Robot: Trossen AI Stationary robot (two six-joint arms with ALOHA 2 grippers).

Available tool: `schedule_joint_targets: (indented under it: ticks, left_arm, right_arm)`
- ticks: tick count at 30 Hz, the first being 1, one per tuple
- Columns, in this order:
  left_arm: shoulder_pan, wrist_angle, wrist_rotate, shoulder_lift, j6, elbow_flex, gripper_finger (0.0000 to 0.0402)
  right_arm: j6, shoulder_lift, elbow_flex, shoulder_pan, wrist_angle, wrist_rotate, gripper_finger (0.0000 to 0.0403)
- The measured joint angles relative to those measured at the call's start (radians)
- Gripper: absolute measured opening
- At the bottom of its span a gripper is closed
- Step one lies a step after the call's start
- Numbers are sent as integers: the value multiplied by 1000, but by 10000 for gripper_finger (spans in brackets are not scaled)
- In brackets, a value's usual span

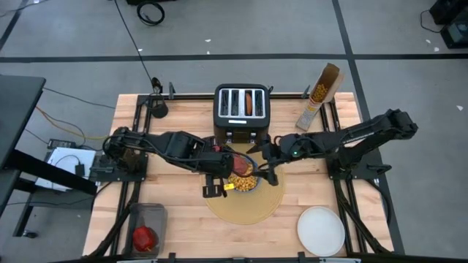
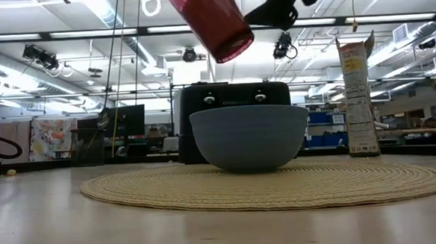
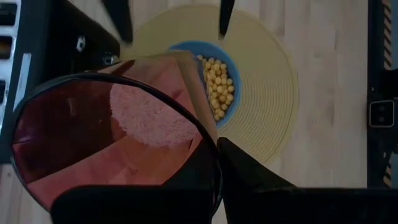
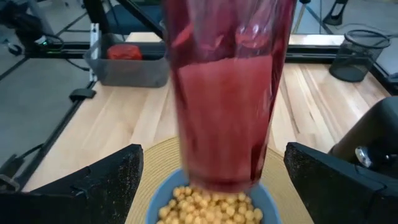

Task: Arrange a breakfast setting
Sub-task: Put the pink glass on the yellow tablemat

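A blue bowl (image 1: 243, 183) with yellow cereal balls stands on the round tan placemat (image 1: 245, 208); it also shows in the low view (image 2: 250, 139). My left gripper (image 1: 219, 175) is shut on the pink translucent cup (image 1: 238, 162), which is tilted above the bowl (image 2: 213, 21). My right gripper (image 1: 265, 166) is open above the bowl; its fingers (image 4: 93, 186) stand apart on either side of the cup and bowl and touch nothing. The white plate (image 1: 320, 230) lies at the front right. A red apple (image 1: 144, 237) lies in a grey bin. Spoon and bagel are not seen. My left gripper pinches the cup's side wall (image 3: 205, 155) between its two fingers (image 3: 249, 177), which come down from above and lie across the cup. The cup is lifted clear and slants, its lower end (image 2: 233, 46) above the bowl.
A black toaster (image 1: 241, 109) stands just behind the placemat, something brown in one slot. A cereal box (image 1: 319, 95) stands at the back right. The grey bin (image 1: 146, 219) is at the front left. Bare wood lies left of the placemat.
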Motion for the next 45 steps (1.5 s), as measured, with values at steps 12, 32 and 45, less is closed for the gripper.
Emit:
schedule_joint_targets:
  ticks: [12,32,45]
  left_arm:
    - [7,109,-37,0,23,0,15]
    - [37,125,9,58,78,0,16]
    - [45,146,26,60,92,0,17]
  right_arm:
    - [-32,153,0,-49,145,-113,392]
    - [-29,172,-1,-63,146,-155,377]
    - [-102,172,-2,-63,162,-145,334]
